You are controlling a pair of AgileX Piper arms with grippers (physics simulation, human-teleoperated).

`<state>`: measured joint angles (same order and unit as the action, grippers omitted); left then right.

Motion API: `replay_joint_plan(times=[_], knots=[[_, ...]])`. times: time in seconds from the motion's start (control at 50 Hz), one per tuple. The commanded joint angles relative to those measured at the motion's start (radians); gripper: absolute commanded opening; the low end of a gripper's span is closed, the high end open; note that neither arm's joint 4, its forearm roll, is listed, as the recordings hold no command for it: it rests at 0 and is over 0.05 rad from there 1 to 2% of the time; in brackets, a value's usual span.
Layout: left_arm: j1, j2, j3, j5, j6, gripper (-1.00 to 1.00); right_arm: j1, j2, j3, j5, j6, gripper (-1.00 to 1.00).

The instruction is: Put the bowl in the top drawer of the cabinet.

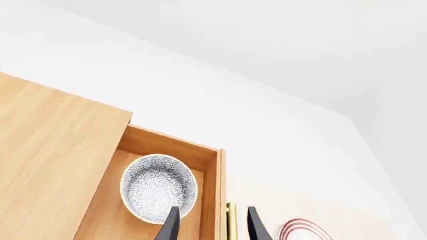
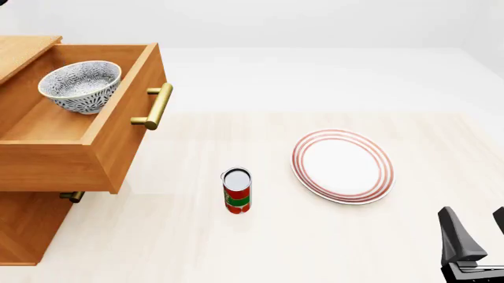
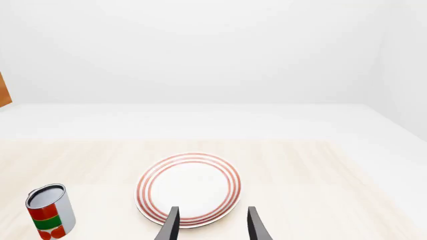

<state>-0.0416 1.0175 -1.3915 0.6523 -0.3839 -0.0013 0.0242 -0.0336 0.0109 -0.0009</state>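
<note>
Bowl [image 2: 79,85] time: your speckled bowl sits upright inside the top drawer [image 2: 118,138], near its front. The drawer is pulled out of the cabinet [image 2: 23,227], and its gold bar handle [image 2: 156,107] faces the table [image 2: 157,236].

Your left gripper [image 1: 211,225] hangs above the drawer's front edge. Its fingers are apart and hold nothing. One dark finger [image 1: 171,226] shows over the bowl's rim, and the other is past the handle.

Your right gripper [image 2: 474,233] is low at the near right of the table, well away from the cabinet. Its fingers are apart too, with nothing between them.

Out on the table you can see a white plate [image 2: 343,165] with red rings, and a small can [image 2: 237,190] standing up near it.
</note>
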Motion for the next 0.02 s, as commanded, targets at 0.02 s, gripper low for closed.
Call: replay_joint_plan(times=[0.02], knots=[[-0.105,-0.119,0.02,-0.033,-0.048,1.0,0.0,0.0,0.0,0.0,0.0,1.0]])
